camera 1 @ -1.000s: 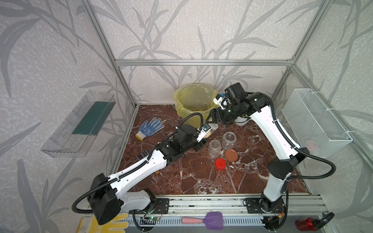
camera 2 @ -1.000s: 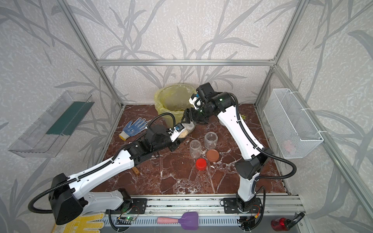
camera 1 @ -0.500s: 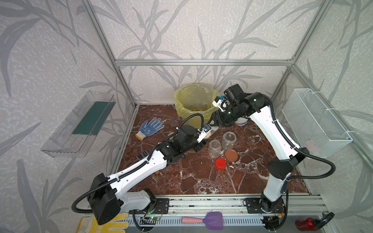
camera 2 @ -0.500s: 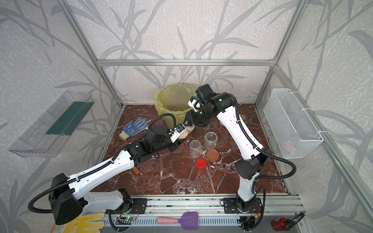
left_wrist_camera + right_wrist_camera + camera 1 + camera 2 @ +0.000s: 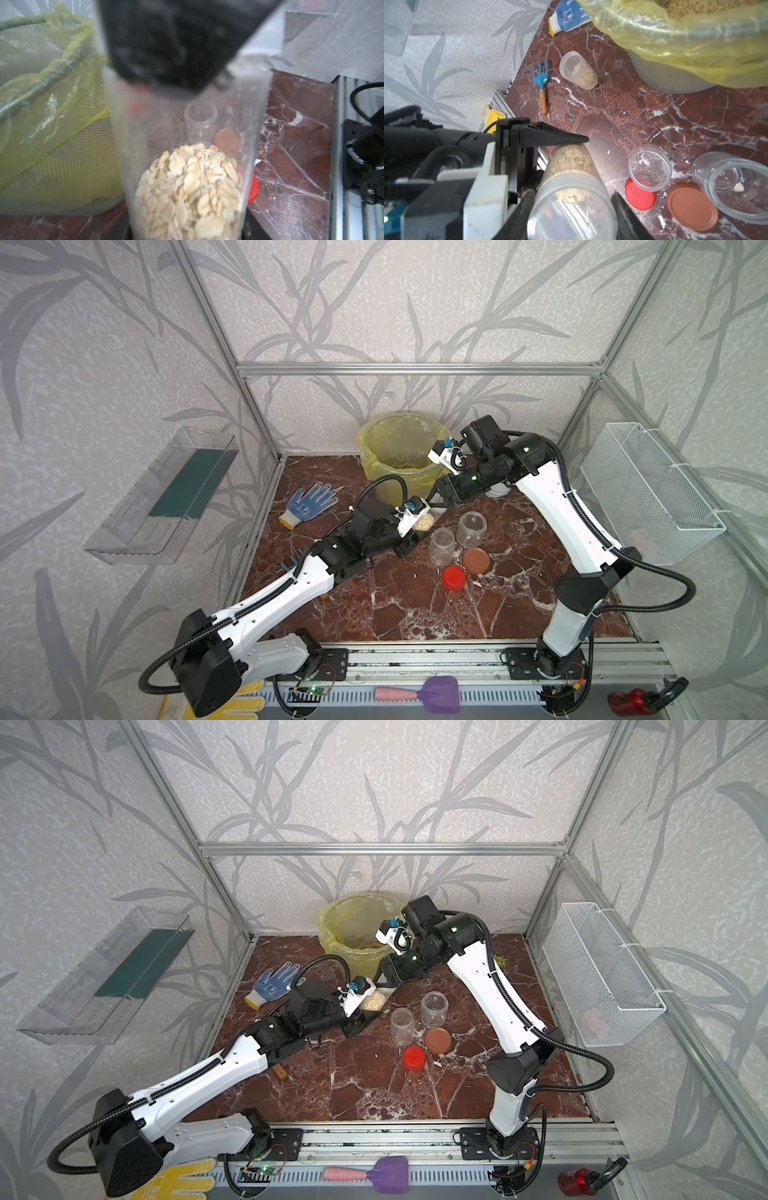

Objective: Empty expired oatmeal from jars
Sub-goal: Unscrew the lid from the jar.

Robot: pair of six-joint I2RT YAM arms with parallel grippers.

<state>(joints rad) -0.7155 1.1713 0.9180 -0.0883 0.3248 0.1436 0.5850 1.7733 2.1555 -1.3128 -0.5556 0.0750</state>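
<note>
the right gripper (image 5: 572, 197) has come lower from the rim of the bin (image 5: 376, 466) and its jaws have closed in; they now press on the clear lid (image 5: 571, 218) from both sides. in front of the bin, a little left, the left gripper (image 5: 417, 533) pinches the slim jar (image 5: 571, 164), tilted, with oatmeal (image 5: 187, 187) at its bottom end. further right stand an empty slim jar (image 5: 441, 545) and an empty wide jar (image 5: 471, 528), with a red lid (image 5: 453, 578) and a brown lid (image 5: 476, 560) just beside them.

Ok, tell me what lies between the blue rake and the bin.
A small clear jar with oatmeal sits between rake and bin, in the right wrist view.
</note>
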